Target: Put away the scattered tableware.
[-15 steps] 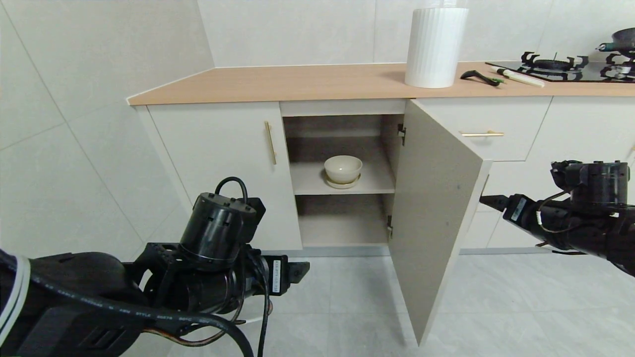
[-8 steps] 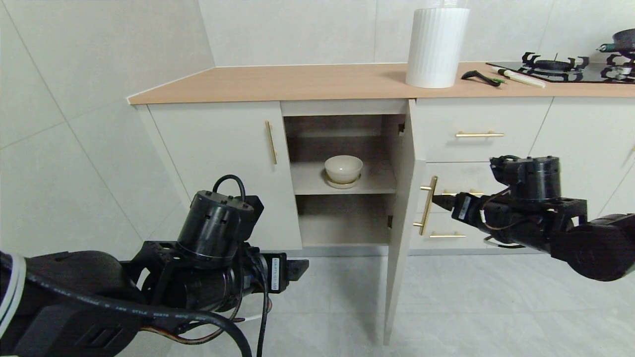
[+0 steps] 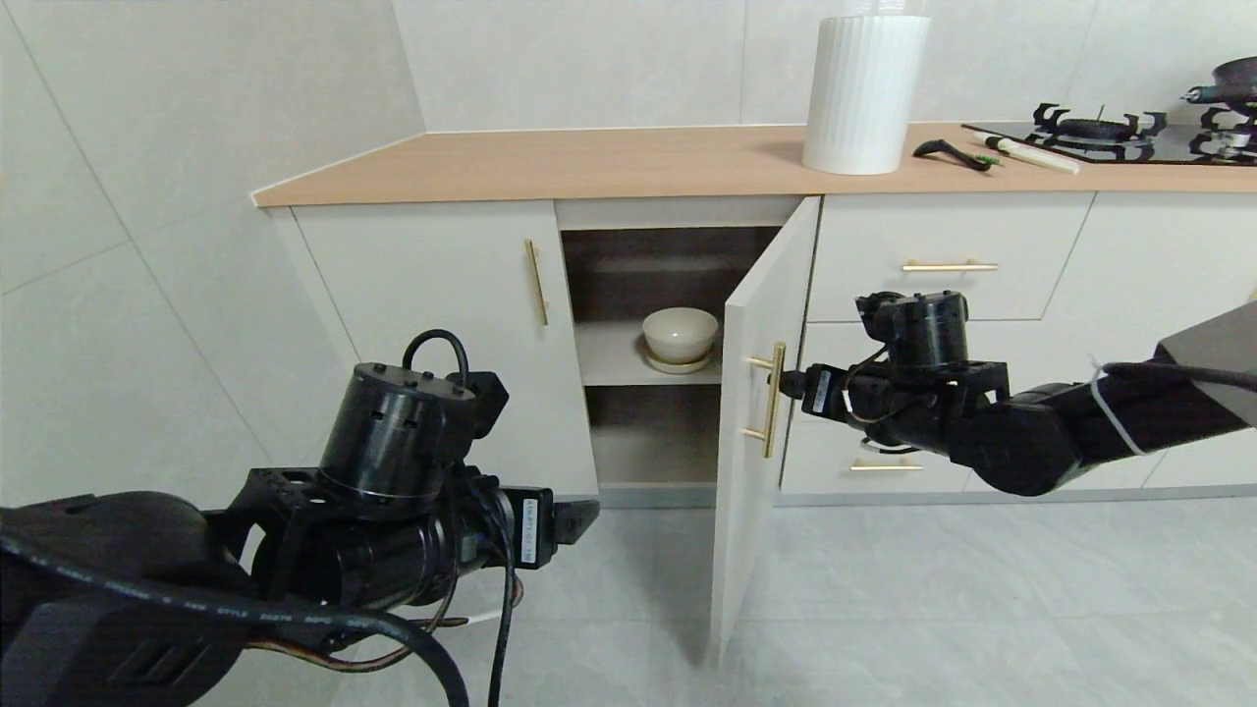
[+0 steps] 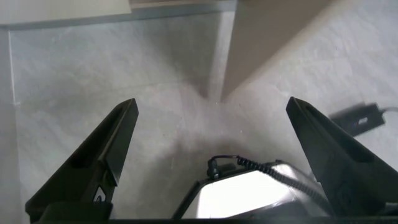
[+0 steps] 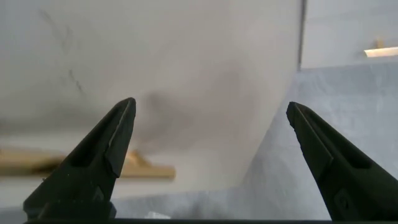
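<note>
The left gripper (image 4: pixel 212 103) hangs low over the floor tiles, fingers spread wide. Inside the cabinet, a cream bowl (image 3: pixel 679 332) sits on a saucer (image 3: pixel 676 366) on the upper shelf (image 3: pixel 611 359). The cabinet door (image 3: pixel 743 481) stands half open. The right gripper (image 5: pixel 210 104), also spread wide, is right at the door's brass handle (image 3: pixel 775 401).

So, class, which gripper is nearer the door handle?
Right. The right gripper is at the handle, on the outer side of the door. The left gripper hangs low over the floor, left of the open cabinet, well away from it.
</note>
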